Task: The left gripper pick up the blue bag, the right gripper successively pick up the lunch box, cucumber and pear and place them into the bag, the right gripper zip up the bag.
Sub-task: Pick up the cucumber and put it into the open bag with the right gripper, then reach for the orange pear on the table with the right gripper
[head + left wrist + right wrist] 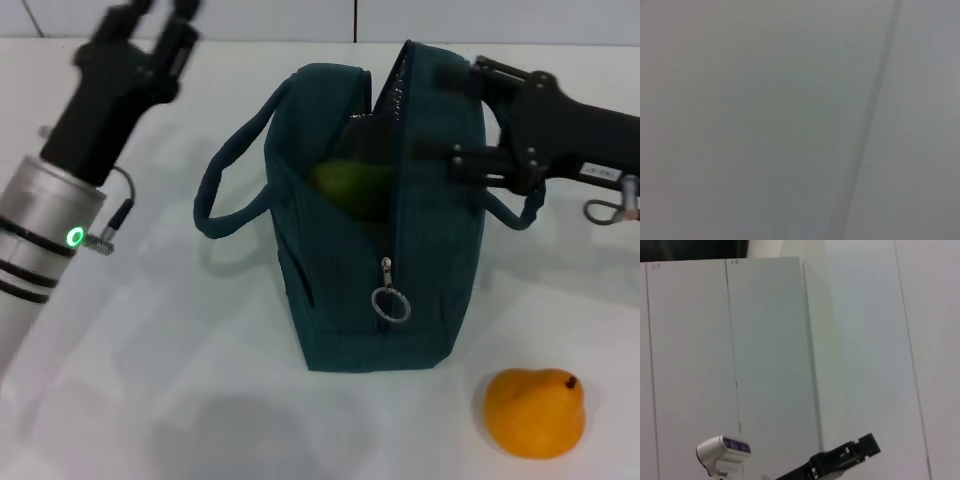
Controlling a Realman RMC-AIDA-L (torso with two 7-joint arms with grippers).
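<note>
The blue bag (350,290) stands upright in the middle of the table, its top zipper open and the silver ring pull (390,302) hanging down the front. The green cucumber (350,185) shows inside the opening. The orange pear (535,412) lies on the table in front of the bag, to the right. My right gripper (458,112) reaches in from the right, open, its fingers spread against the bag's upper right side and holding nothing. My left gripper (152,25) is at the far left, away from the bag, its fingers apart. The lunch box is out of view.
The white table (150,380) carries the bag, its left handle (225,180) drooping outward and its right handle (522,212) hanging under my right gripper. The right wrist view shows white wall panels and a small white camera (722,451). The left wrist view shows only a grey surface.
</note>
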